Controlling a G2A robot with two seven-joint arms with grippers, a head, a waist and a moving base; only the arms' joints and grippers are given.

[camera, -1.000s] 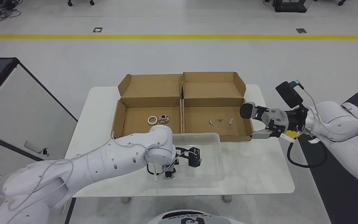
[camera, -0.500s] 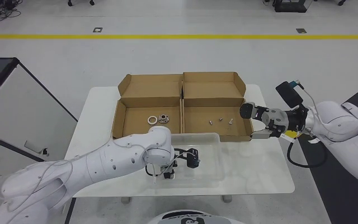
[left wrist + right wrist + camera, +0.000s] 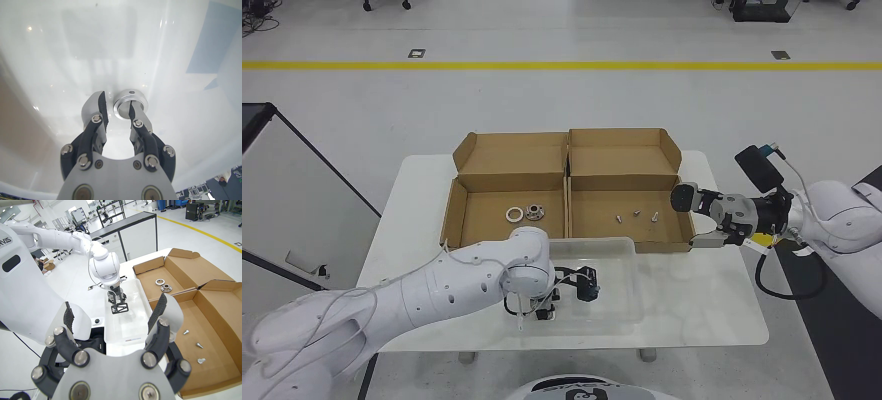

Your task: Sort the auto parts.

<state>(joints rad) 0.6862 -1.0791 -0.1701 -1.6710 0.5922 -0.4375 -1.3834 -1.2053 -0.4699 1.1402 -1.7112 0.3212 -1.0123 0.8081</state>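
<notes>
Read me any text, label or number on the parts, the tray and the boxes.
Sticker on the clear tray, on its end wall: too small to read.
Shaft collar in the tray: no marking, only a threaded hole.
Cardboard box with rings, cardboard box with bolts: no print visible.
So there is no readable text on any of them.

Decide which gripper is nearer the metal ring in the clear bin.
Left: the left gripper straddles the ring wall inside the bin; the right gripper hangs beside the cardboard boxes.
</notes>
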